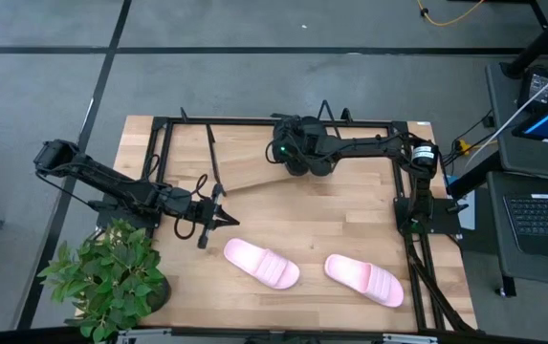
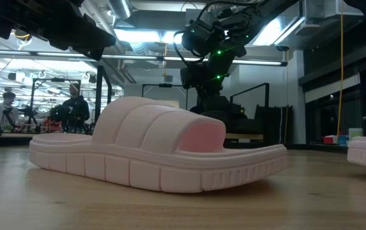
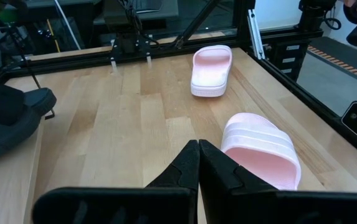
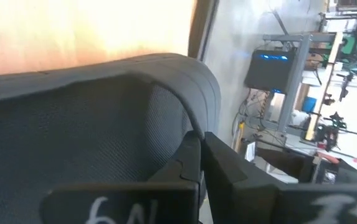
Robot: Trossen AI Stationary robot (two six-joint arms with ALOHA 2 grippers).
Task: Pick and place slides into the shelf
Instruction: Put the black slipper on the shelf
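Observation:
Two pale pink slides lie sole-down on the table's near part: one (image 1: 262, 263) just right of my left gripper, also in the low view (image 2: 157, 153) and the left wrist view (image 3: 259, 149), the other (image 1: 364, 279) further right (image 3: 211, 70). The shelf's slanted light-wood board (image 1: 254, 174) stands mid-table. My right gripper (image 1: 293, 153) hovers at its far right end, shut on a black slide (image 4: 91, 124) that also shows dark beside the board (image 3: 4, 121). My left gripper (image 1: 218, 218) is shut and empty (image 3: 198, 155), well above the table. A second black slide shows beside the first. My right gripper is shut on one black slide, its fingers (image 4: 190, 162) closed on the curved ridged edge (image 4: 194, 127) beside the textured inner surface. It comes from above. The gripper hides whether the slide rests on the board.
A large black metal frame (image 1: 159, 124) runs around the table's far and side edges. A potted plant (image 1: 111, 277) stands at the near left corner. Bare wood lies between the board and the pink slides. People show in the room behind (image 2: 74, 105).

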